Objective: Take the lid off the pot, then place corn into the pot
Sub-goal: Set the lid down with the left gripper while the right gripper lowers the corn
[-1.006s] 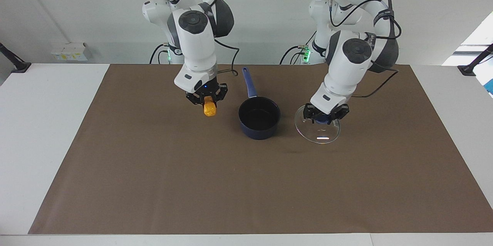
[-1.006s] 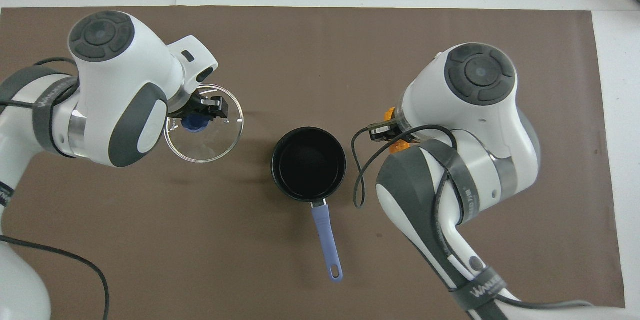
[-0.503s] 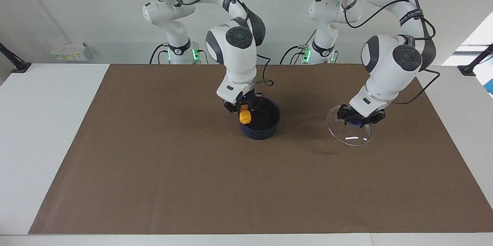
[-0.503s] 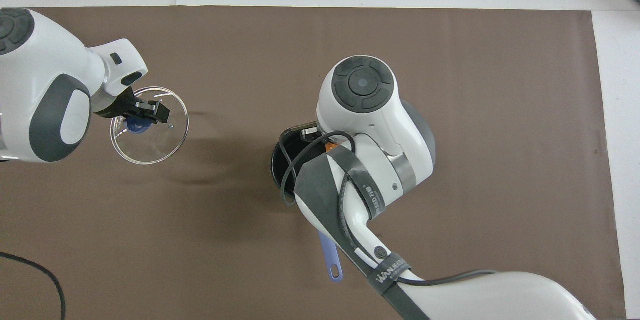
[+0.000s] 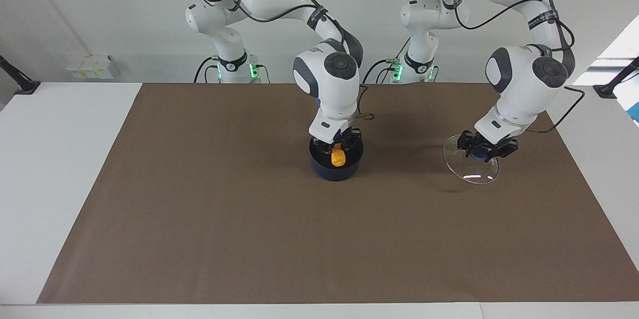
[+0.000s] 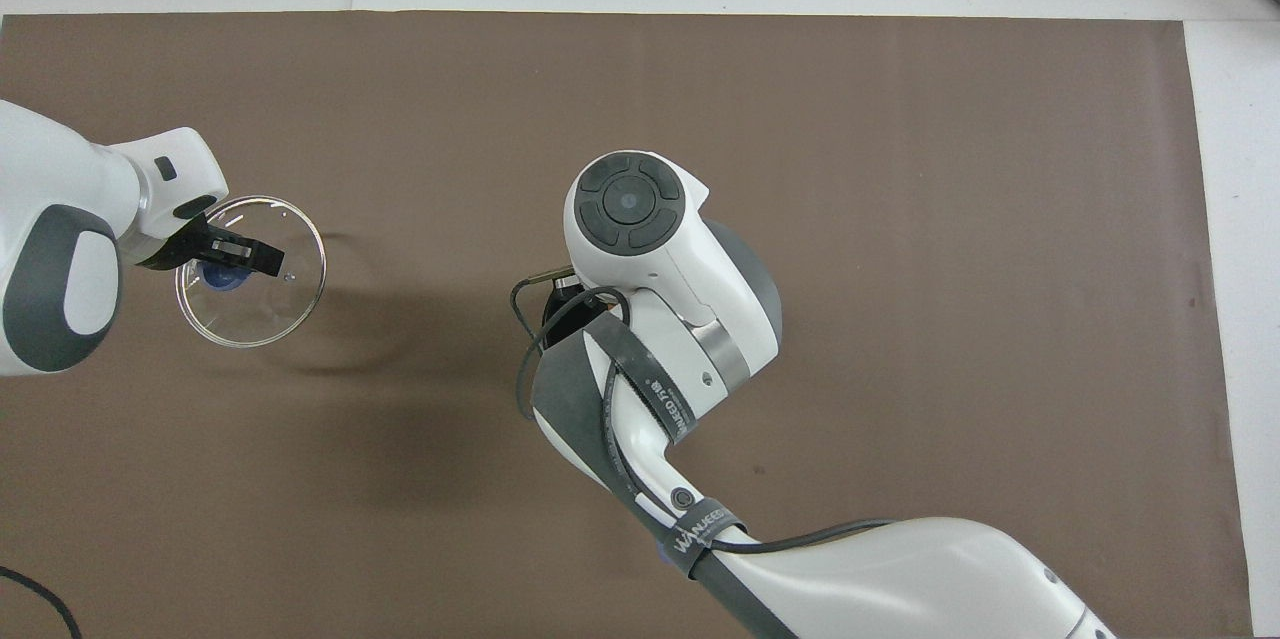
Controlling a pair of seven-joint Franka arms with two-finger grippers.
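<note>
While my left pincer [image 5: 483,152] grips the lid [image 5: 471,164] by its knob, raised at the frame's right and clear of the pot [image 5: 336,169], step one is done. My right pincer [image 5: 338,149], frame centre, is clamped on the corn [image 5: 338,158], low inside the pot's mouth. Left to do: release, retreat. Nothing else on the brown mat [image 5: 249,219] covering the table [image 5: 60,159]; no obstruction.

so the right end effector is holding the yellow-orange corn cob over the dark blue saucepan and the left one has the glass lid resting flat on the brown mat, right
Not quite. The clear glass lid is not resting on the brown mat: the left end effector holds it tilted in the air by its blue knob, as the facing view shows. The right end effector does hold the yellow-orange corn cob over the dark blue saucepan.
</note>
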